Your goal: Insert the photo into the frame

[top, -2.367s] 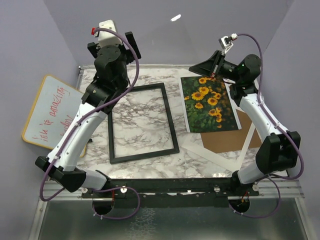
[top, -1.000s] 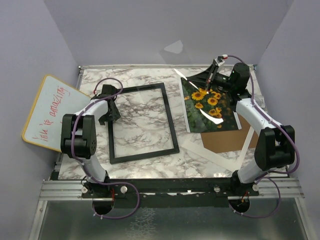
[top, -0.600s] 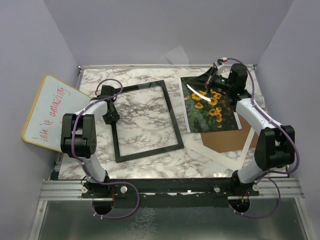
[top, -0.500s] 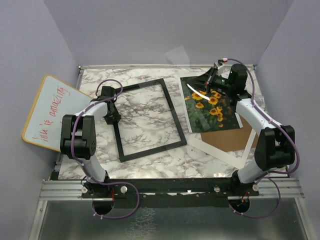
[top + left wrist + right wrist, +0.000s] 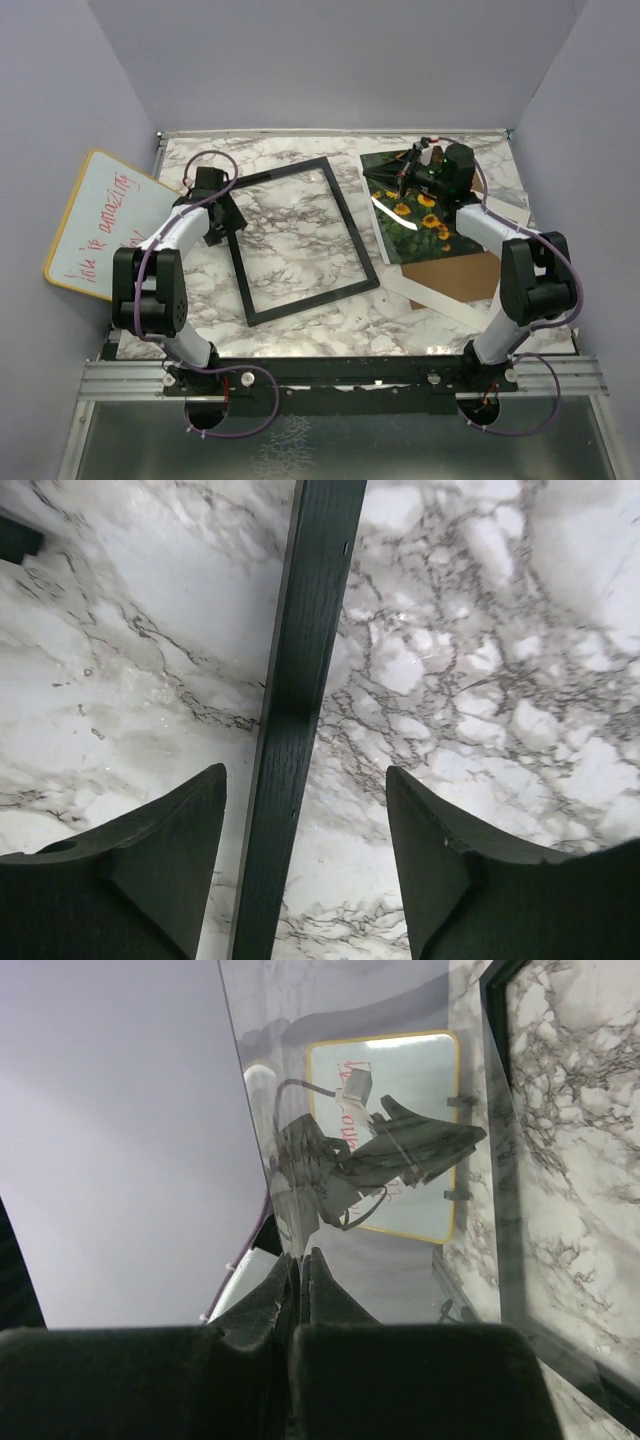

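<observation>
The frame (image 5: 352, 222) is a thin black rectangle lying askew on the marble table, its near end swung to the right. My left gripper (image 5: 222, 215) is open at the frame's left bar, and in the left wrist view that bar (image 5: 300, 680) runs between the fingers (image 5: 170, 850) of the left gripper (image 5: 305, 771) without touching them. The photo (image 5: 425, 215), sunflowers face up, lies at the right. My right gripper (image 5: 405, 178) hovers over the photo's far end. It is shut on a clear pane (image 5: 380, 1160), pinched edge-on at the right gripper (image 5: 300, 1258); glare marks the pane (image 5: 385, 208).
A yellow-rimmed whiteboard (image 5: 95, 225) leans off the table's left edge. A white mat (image 5: 440, 300) and a brown backing board (image 5: 450, 270) lie under and in front of the photo. Purple walls close in the left, right and far sides.
The frame's near end has swung right. The left gripper has come down a long way to the left bar. The right gripper has dropped lower over the photo with the pane.
</observation>
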